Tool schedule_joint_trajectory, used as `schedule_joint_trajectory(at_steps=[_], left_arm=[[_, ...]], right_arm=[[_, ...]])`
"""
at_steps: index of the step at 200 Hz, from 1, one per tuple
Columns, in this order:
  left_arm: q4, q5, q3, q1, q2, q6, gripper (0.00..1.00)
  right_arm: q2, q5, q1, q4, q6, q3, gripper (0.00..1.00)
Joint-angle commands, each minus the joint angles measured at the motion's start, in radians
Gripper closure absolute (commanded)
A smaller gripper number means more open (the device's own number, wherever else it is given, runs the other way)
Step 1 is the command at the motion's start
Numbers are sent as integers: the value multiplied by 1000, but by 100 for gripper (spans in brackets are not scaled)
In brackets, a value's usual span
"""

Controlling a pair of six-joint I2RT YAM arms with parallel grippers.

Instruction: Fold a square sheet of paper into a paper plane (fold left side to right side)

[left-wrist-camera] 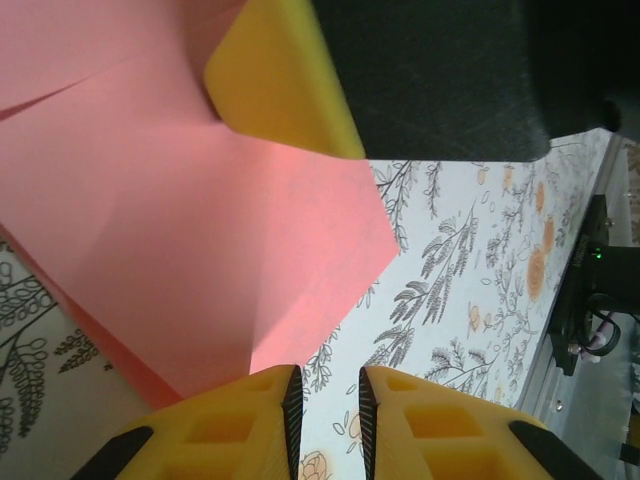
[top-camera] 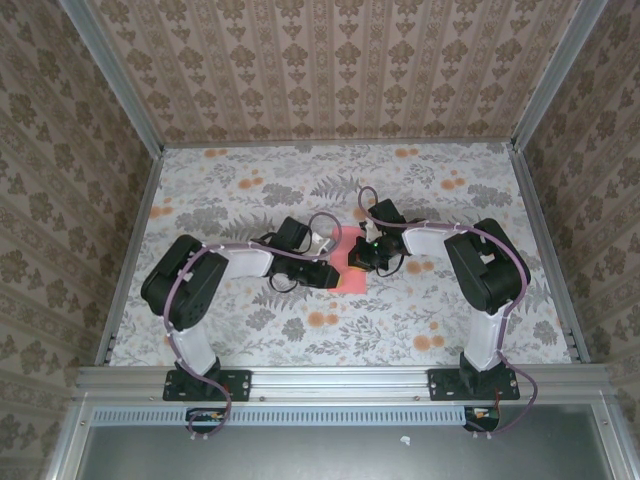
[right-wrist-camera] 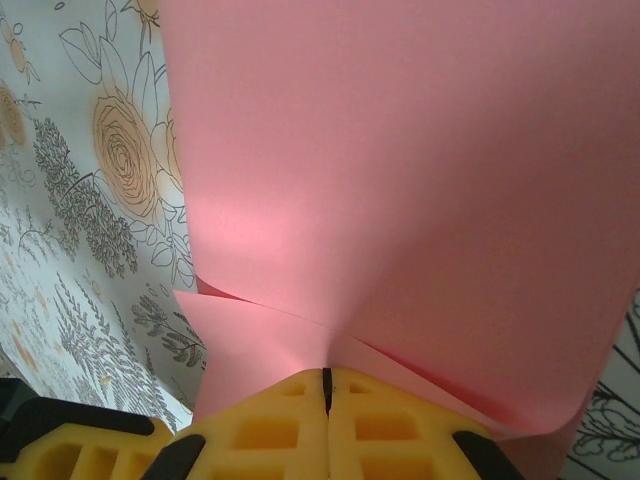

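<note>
We found right tool (right-wrist-camera: pixel 325 385) clamped on a raised flap of the square sheet of paper (top-camera: pixel 352 278) | left tool (left-wrist-camera: pixel 330 388) barely parted, empty | sheet lay between them.

Top view high above and behind both arm bases (top-camera: pixel 208 385), facing down over the whole surface (top-camera: pixel 250 200), left wrist view close, looking past left gripper (left-wrist-camera: pixel 330 400) across paper (left-wrist-camera: pixel 200 230), right wrist view even closer, past right gripper (right-wrist-camera: pixel 326 385), paper shared by all three.
</note>
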Motion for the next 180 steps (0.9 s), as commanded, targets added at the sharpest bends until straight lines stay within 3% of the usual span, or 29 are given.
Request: schedule_joint_trajectory(at_steps=[1, 180], left_arm=[[-33, -22, 29, -3, 19, 37, 76], [-63, -152, 13, 0, 30, 67, 79]], right_arm=[[41, 52, 7, -87, -25, 10, 93], [41, 67, 7, -109, -45, 15, 93]])
